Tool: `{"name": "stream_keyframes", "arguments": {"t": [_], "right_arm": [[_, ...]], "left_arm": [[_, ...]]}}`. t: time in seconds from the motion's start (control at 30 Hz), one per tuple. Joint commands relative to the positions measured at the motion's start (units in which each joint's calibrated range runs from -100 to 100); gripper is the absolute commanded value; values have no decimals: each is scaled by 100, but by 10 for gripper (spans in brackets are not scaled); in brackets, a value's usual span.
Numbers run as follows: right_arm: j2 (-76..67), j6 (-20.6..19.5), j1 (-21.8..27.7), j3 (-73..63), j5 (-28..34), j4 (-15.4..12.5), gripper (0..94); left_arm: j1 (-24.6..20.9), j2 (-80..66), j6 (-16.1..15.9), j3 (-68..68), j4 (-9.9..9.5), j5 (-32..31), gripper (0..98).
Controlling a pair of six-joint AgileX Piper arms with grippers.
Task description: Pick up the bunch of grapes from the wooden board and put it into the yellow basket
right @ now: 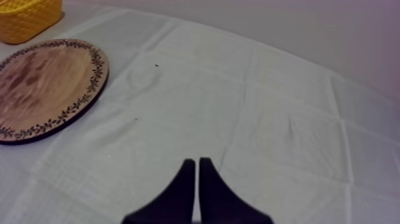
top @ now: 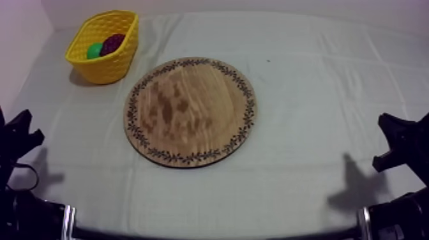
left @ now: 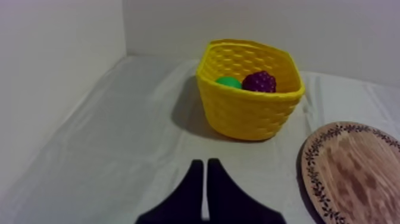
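Note:
The yellow basket point(top: 103, 46) stands at the table's far left and holds the purple bunch of grapes point(top: 112, 43) beside a green fruit point(top: 94, 50). From the left wrist view, the grapes point(left: 259, 81) and the green fruit point(left: 228, 82) lie inside the basket point(left: 250, 89). The round wooden board point(top: 191, 110) with its patterned rim lies bare in the middle. My left gripper point(left: 205, 173) is shut on nothing, raised at the near left point(top: 19, 131), well short of the basket. My right gripper point(right: 196, 170) is shut on nothing over bare cloth at the near right point(top: 392, 137).
A white wall runs along the table's left side and back, close behind the basket. Grey-white cloth stretches between the board point(right: 44, 86) and my right gripper. The basket's corner point(right: 27, 18) sits beyond the board in the right wrist view.

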Motion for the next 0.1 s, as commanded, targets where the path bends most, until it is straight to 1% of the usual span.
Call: {"name": "stream_keyframes", "arguments": {"t": [0.0, 0.07], "right_arm": [[-1, 0, 2, -3, -3, 1, 4], [-1, 0, 2, -3, -3, 1, 4]], "left_arm": [[0, -3, -1, 0, 1, 33, 1], [0, -3, -45, 0, 3, 54, 1]]}}
